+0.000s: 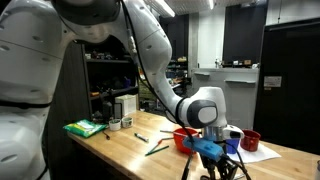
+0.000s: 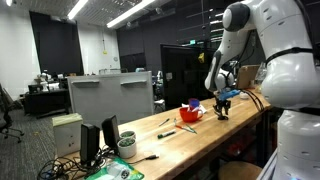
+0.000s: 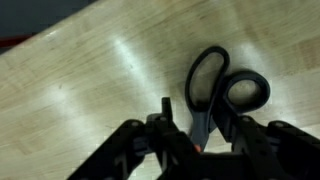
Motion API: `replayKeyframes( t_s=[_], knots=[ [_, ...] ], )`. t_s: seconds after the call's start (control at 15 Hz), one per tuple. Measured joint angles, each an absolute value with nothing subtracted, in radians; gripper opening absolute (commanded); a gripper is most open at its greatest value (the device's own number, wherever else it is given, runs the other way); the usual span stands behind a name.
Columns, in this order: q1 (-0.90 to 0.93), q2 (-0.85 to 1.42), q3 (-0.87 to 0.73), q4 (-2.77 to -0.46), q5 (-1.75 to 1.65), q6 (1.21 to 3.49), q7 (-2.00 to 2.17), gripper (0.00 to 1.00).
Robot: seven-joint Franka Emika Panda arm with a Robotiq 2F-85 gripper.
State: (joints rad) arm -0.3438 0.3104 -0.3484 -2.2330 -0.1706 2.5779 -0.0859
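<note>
Black-handled scissors (image 3: 193, 85) lie flat on the pale wooden table (image 3: 90, 90), their two finger loops pointing away in the wrist view. My gripper (image 3: 204, 120) stands low over them, jaws apart, one black finger on each side of the shank just below the loops. Neither finger visibly presses on the scissors. In both exterior views the gripper (image 1: 222, 152) (image 2: 222, 101) points down at the table's end, beside a red bowl (image 1: 184, 136). The scissors' blades are hidden under the gripper body.
A red cup (image 1: 250, 140) stands on white paper (image 1: 262, 153) past the gripper. Pens (image 1: 155, 147) and a green pack (image 1: 85, 128) lie farther along the table. A red bowl (image 2: 190, 113), markers (image 2: 166, 131) and two black speakers (image 2: 110, 96) show from the far end.
</note>
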Motion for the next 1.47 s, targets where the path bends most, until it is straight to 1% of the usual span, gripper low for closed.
replayKeyframes(
  t_s=[0.13, 0.2, 0.27, 0.47, 0.6, 0.67, 0.87, 1.0, 1.2, 1.33, 1.47],
  knots=[
    [-0.343, 0.309, -0.348, -2.235, -0.171, 2.581, -0.086, 0.3],
    [-0.342, 0.308, -0.348, -2.237, -0.171, 2.584, -0.086, 0.33],
    [-0.342, 0.307, -0.348, -2.239, -0.171, 2.587, -0.086, 0.28],
    [-0.341, 0.305, -0.348, -2.242, -0.171, 2.592, -0.086, 0.35],
    [-0.338, 0.303, -0.348, -2.244, -0.171, 2.596, -0.086, 0.35],
    [-0.336, 0.3, -0.348, -2.247, -0.171, 2.598, -0.086, 0.32],
    [-0.33, 0.283, -0.348, -2.26, -0.171, 2.61, -0.086, 0.3],
    [-0.326, 0.269, -0.348, -2.269, -0.171, 2.613, -0.086, 0.3],
    [-0.325, 0.251, -0.348, -2.283, -0.171, 2.614, -0.086, 0.36],
    [-0.325, 0.245, -0.348, -2.292, -0.171, 2.614, -0.086, 0.36],
    [-0.325, 0.245, -0.348, -2.298, -0.171, 2.614, -0.086, 0.33]
  ],
)
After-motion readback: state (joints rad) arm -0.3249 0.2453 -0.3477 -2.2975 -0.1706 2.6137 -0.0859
